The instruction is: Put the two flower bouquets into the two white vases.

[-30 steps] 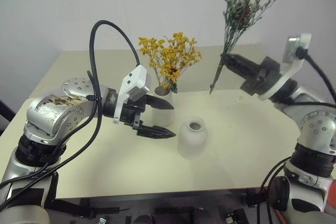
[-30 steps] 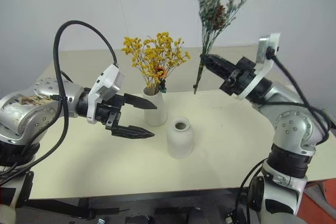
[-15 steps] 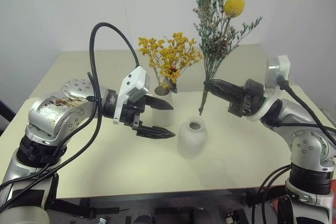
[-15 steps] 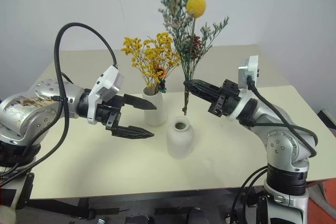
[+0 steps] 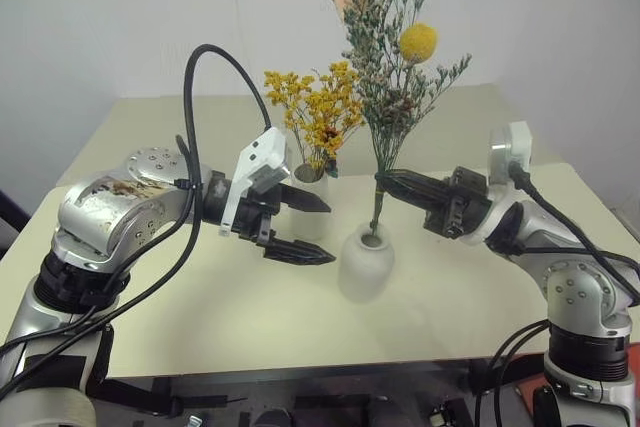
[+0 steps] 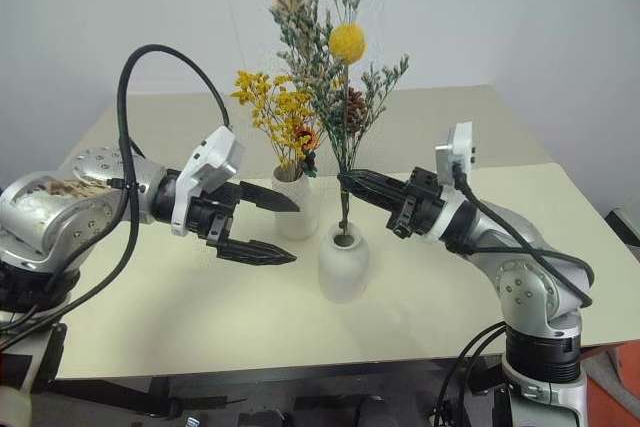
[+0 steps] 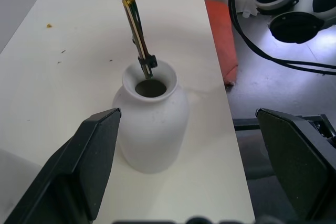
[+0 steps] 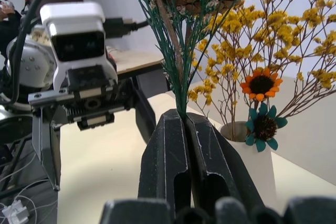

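The shorter white vase [image 5: 365, 265] stands mid-table. My right gripper [image 5: 385, 179] is shut on the stems of the green sprig with a round yellow bloom [image 5: 418, 42], held upright over that vase. The stem end [image 7: 147, 67] is at the rim of the vase's mouth [image 7: 151, 88]. The yellow-orange bouquet [image 5: 320, 112] stands in the taller white vase [image 5: 314, 215] just behind. My left gripper [image 5: 328, 232] is open, level with the short vase and just to its left, with nothing between its fingers [image 7: 97, 156].
The cream table [image 5: 200, 317] has free room in front and on both sides of the vases. An orange-red object [image 7: 220, 40] lies on the floor past the table's edge. A plain wall rises behind.
My right gripper has come down and to the left with the green sprig, bringing its stem end from above the table to the short vase's mouth. The left gripper has stayed put.
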`<state>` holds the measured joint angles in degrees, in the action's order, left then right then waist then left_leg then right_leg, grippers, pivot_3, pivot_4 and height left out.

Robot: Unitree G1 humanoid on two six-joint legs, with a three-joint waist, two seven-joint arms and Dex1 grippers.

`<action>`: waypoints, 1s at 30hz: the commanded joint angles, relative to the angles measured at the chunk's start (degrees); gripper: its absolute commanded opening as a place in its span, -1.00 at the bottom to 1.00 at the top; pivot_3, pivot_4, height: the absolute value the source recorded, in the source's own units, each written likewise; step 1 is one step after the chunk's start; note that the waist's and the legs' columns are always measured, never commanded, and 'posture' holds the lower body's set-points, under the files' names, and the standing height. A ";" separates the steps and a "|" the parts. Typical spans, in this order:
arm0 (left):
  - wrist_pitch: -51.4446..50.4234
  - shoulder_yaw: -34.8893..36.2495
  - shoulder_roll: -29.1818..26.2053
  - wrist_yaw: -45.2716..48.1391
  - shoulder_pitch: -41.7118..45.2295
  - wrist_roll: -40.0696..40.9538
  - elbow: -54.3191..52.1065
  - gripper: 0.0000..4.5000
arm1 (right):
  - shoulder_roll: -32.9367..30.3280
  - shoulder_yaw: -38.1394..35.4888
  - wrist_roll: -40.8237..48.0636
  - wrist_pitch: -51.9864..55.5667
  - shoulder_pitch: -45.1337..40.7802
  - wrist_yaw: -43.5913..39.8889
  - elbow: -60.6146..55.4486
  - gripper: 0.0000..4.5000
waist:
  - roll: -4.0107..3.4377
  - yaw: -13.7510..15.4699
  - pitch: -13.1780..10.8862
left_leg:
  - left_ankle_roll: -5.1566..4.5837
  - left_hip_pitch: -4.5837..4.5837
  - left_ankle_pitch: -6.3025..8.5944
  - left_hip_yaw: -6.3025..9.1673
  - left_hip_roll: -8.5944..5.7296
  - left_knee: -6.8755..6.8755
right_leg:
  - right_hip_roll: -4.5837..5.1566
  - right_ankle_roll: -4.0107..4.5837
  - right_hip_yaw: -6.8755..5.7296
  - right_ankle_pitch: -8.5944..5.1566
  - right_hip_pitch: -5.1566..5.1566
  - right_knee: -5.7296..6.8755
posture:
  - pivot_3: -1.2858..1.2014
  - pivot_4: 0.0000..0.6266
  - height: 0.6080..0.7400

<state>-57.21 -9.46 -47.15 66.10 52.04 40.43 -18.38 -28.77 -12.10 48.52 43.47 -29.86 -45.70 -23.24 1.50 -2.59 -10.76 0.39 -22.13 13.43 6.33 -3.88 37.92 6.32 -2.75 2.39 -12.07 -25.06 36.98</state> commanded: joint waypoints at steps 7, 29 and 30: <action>0.31 -0.05 0.24 -0.09 1.77 -0.65 0.18 1.00 | -2.11 1.83 -1.67 -5.53 2.97 -2.39 -1.92 -0.99 | 0.00 0.00 0.00 | 0.00 0.01 0.00 0.00 0.01 0.00 | -0.01 0.00 0.00 0.00 0.00 0.01 | 0.03 -0.52 1.00; 1.39 0.31 0.27 0.39 1.51 -0.63 0.04 1.00 | -8.12 -0.29 -0.03 -6.37 7.74 -6.40 -2.81 0.99 | 0.01 0.13 0.00 | 0.00 0.01 0.00 0.00 0.01 0.00 | -0.01 -0.01 0.00 -0.01 0.02 -0.01 | 0.03 -0.52 1.00; 1.42 0.46 0.06 0.47 1.30 -0.59 -0.09 1.00 | -9.37 -1.04 0.29 -6.24 8.35 -7.23 -2.87 0.99 | 0.01 0.17 0.00 | 0.00 0.01 0.00 0.00 0.00 0.00 | 0.00 -0.01 0.00 -0.01 0.03 -0.02 | 0.03 -0.52 1.00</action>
<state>-57.26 -10.10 -46.63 66.08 52.44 40.32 -17.64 -36.81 -10.40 46.72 37.64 -21.69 -51.47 -23.84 1.50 -2.43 -10.77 0.39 -22.12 13.43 6.33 -3.87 37.92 6.31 -2.76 2.38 -12.08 -25.02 36.94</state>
